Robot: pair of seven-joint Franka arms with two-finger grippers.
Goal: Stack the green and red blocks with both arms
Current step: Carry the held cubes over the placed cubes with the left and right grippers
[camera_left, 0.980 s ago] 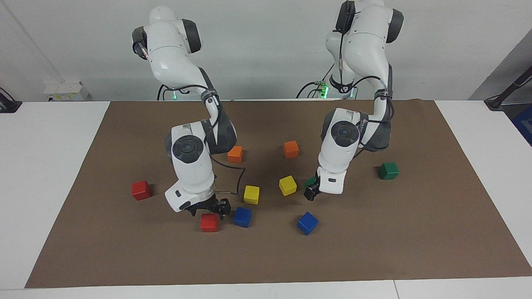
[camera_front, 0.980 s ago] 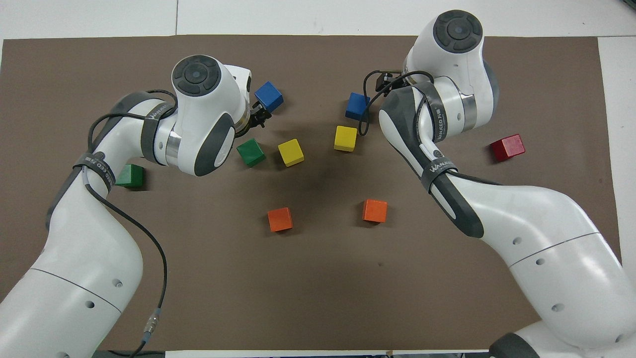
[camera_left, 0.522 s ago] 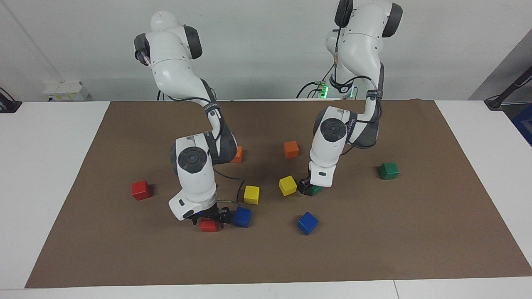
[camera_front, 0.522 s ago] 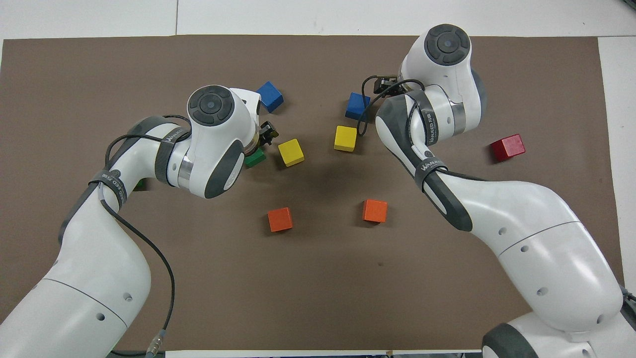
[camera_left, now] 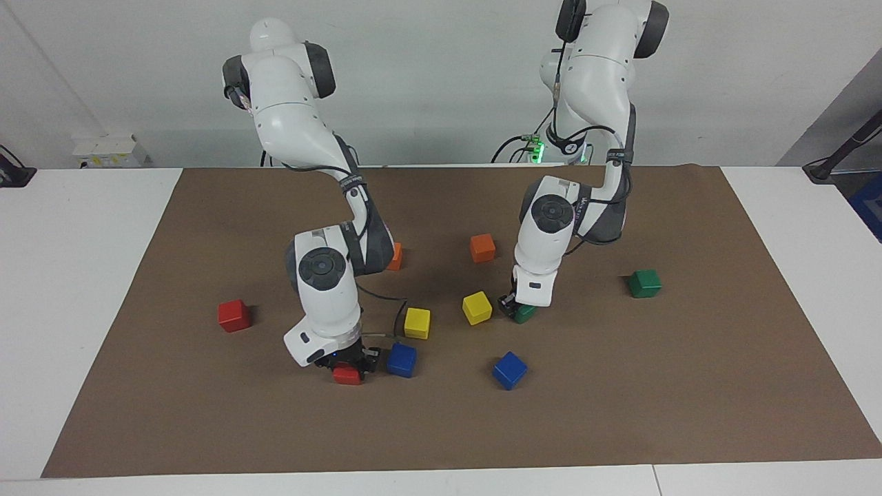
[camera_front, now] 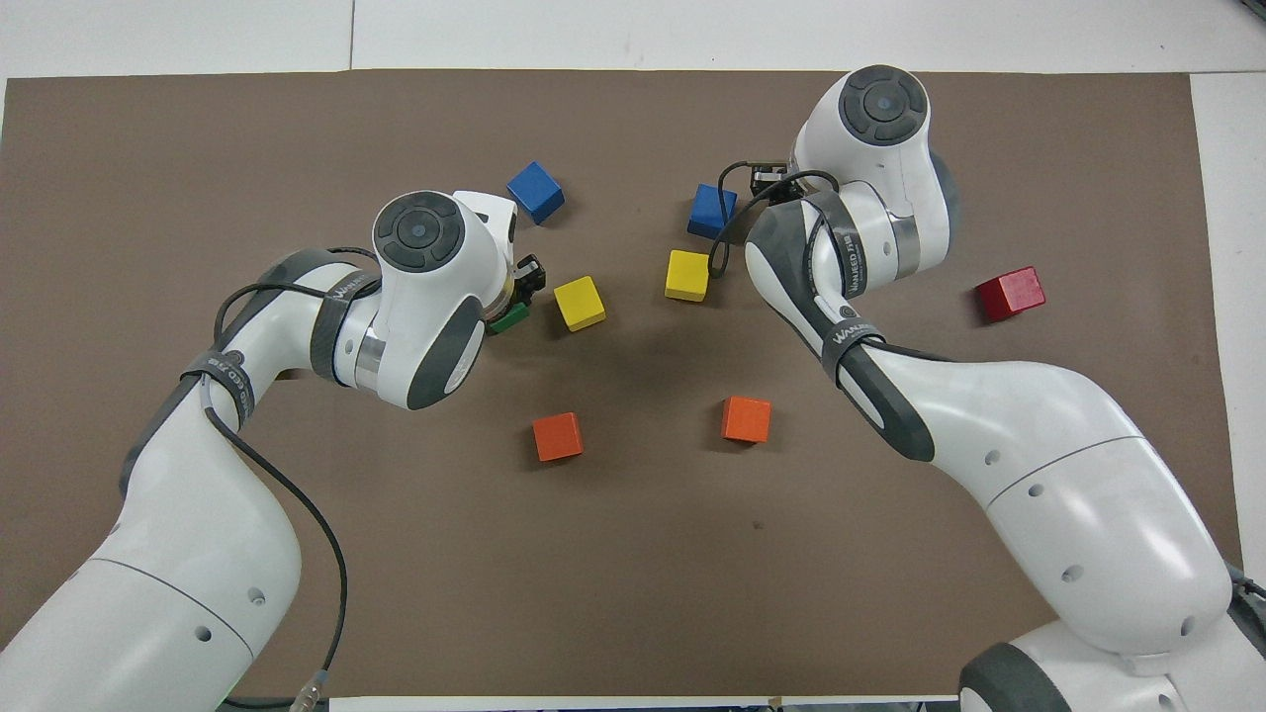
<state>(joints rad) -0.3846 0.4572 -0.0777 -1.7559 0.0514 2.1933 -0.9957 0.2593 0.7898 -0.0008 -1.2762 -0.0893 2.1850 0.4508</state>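
On the brown mat [camera_left: 689, 386], toward the right arm's end of the table, a red block [camera_left: 233, 315] sat alone, well apart from the rest. The right gripper [camera_left: 346, 365] was down at the mat over a second red block [camera_left: 346, 375], its fingers set on either side of that block; whether they pressed on it could not be told. In the overhead view the arm hid this block. A blue block [camera_left: 401, 359] lay just beside it, with a yellow block [camera_left: 417, 323] a little nearer the robots and an orange block [camera_left: 395, 256] nearer still, partly hidden by the arm. Toward the middle lay another yellow block [camera_left: 477, 308], another orange block [camera_left: 482, 248] and another blue block [camera_left: 510, 370]. The left gripper [camera_left: 513, 308] was low over a green block [camera_left: 525, 314] beside the middle yellow one, fingers around it, the grip likewise unclear. The second green block [camera_left: 645, 283] sat alone toward the left arm's end of the table.
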